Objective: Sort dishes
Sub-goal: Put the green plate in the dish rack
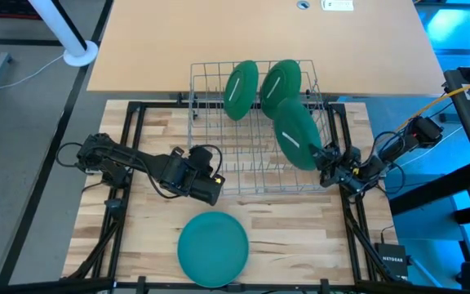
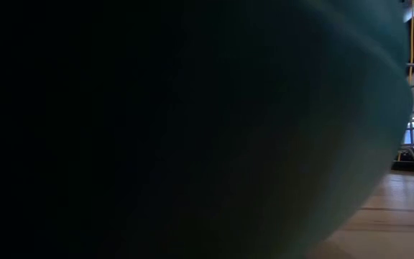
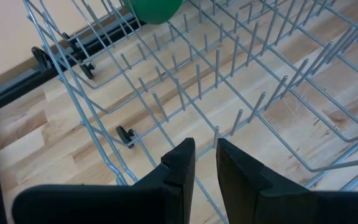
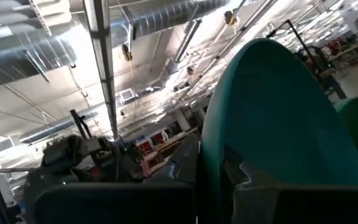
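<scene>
A wire rack [image 1: 219,159] stands at the middle of the table's far side. Two green plates [image 1: 241,88] [image 1: 281,80] stand on edge between the tines at its far end. A third plate [image 1: 296,135] slants over the rack's right part, with my right gripper [image 1: 326,157] shut on it. A fourth plate [image 1: 213,247] lies flat near the table's front edge and fills the low view [image 2: 264,108]. My left gripper [image 1: 210,186] hangs part open at the rack's near left corner, with nothing between its fingers [image 3: 180,163]. My right gripper pinches the third plate's rim [image 4: 211,149] between its two fingers, at the plate's near right edge. The fingers come from the table's right side, slanting a little upward. The plate stands on edge and rises past the fingers toward the rack's far end. I cannot tell whether it touches the rack.
Black frame rails [image 1: 129,139] run around the wooden table top. A tan board [image 1: 259,41] lies behind the rack. Cables and a small black box [image 1: 394,261] sit off the table's right side. Bare wood lies to either side of the flat plate.
</scene>
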You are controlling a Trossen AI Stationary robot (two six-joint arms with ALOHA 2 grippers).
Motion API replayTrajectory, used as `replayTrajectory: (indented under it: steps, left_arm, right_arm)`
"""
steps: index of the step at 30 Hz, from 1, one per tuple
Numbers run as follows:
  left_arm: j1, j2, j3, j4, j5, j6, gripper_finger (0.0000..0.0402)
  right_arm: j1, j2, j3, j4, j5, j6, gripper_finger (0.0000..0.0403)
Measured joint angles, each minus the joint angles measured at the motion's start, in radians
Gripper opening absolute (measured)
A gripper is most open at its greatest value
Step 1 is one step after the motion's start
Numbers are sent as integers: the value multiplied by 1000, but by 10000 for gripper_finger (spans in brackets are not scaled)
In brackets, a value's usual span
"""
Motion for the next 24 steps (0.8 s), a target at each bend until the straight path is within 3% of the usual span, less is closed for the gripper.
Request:
replayTrajectory:
  steps: [6,10,16,20,24]
  left_arm:
    - [-2,0,0,1,-3,0,59]
    - [-2,4,0,63,-49,22,59]
    - [18,58,0,444,-217,315,59]
    - [77,107,0,730,-231,580,59]
    - [158,153,0,893,-234,728,58]
  right_arm:
    - [6,2,117,1,-52,-179,14]
    - [66,6,152,-22,5,-292,14]
    - [113,38,157,-20,101,-331,14]
    - [111,77,157,-21,109,-319,14]
    - [111,107,157,-14,137,-268,14]
